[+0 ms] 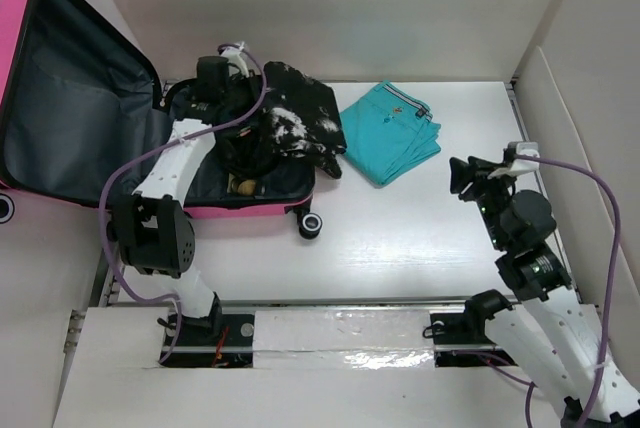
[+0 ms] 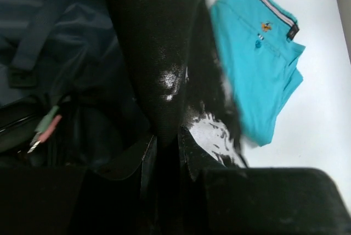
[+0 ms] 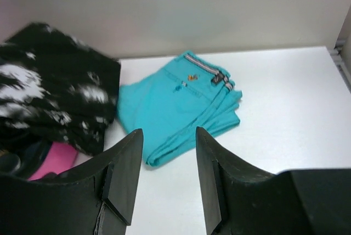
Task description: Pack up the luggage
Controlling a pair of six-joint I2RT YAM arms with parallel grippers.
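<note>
White desk (image 1: 420,248), white panels on three sides, top view used for clock positions. Luggage (image 1: 75,108) lies open at 9–10 o'clock: pink shell, lid propped up against the left panel, dark grey lining exposed, one black wheel (image 1: 311,225) showing at the near corner of the base. Left arm (image 1: 170,163) reaches from 7 o'clock up and over the base half. Right arm (image 1: 530,248) stands at 4 o'clock, clear of everything. Black garment (image 1: 300,118) with white blotches hangs from the left gripper at about 11–12 o'clock, in the air over the right part of the base and its right rim. Folded teal trousers (image 1: 390,133) lie at 1 o'clock, flat on the desk, just beside the black garment and outside the case. Small tan object (image 1: 241,185) lies in the base near the front rim; identity not readable. Left fingers (image 2: 147,161) look closed on a fold of the black garment, the fabric narrowing down into the pinch in the wrist view, which is blurred. Right fingers (image 3: 125,163) are spread apart with nothing between them, aimed toward the trousers at their 12 o'clock. Judgement on progress: some contents in, black garment mid-placement, trousers not yet packed, lid and zipper not yet closed; roughly halfway.
</note>
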